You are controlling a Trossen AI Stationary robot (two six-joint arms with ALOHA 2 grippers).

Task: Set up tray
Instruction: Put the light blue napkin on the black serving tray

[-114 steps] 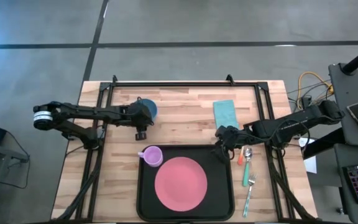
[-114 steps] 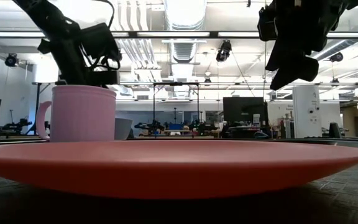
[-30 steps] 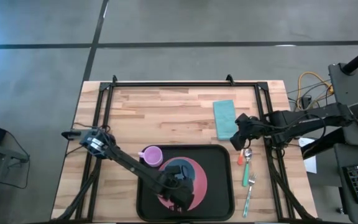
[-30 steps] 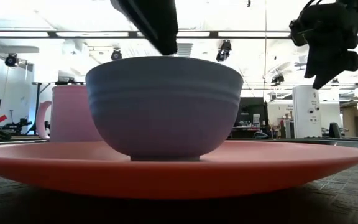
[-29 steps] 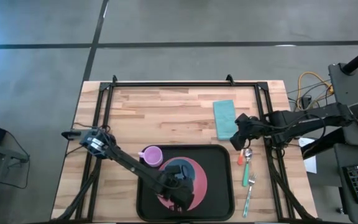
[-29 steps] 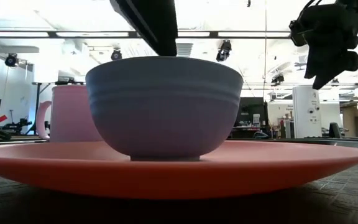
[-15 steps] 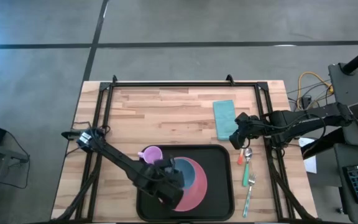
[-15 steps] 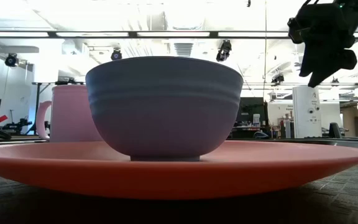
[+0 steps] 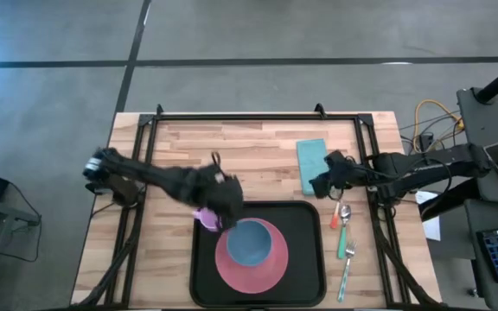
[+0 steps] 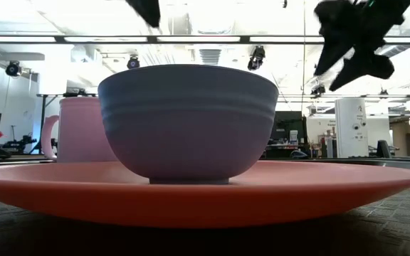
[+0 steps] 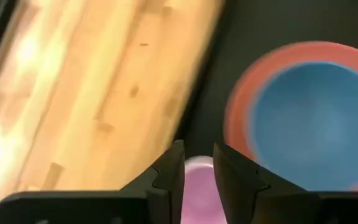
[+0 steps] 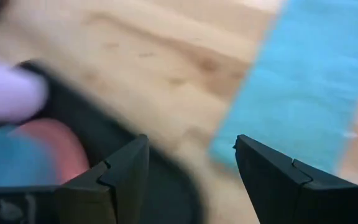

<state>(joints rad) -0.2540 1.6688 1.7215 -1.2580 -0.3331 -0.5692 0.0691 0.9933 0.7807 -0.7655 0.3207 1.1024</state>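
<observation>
The black tray lies at the table's near middle. On it lies the round pink plate, and a blue bowl stands upright on the plate by its base. A pink cup stands in the tray's far left corner. My left gripper hovers above the cup, its fingers a narrow gap apart and empty. My right gripper is open and empty beside the near left corner of a teal napkin, which lies flat on the wood.
A green-handled spoon, an orange-handled knife and a green-handled fork lie on the wood right of the tray. A black frame rail runs along the far side. Bare wood lies between the rail and the tray.
My left gripper has come away from the blue bowl's rim, risen, and swung from over the plate toward the table's far left, ending above the pink cup. The bowl stays upright on the plate. My right gripper has shifted slightly left, toward the napkin's near corner.
</observation>
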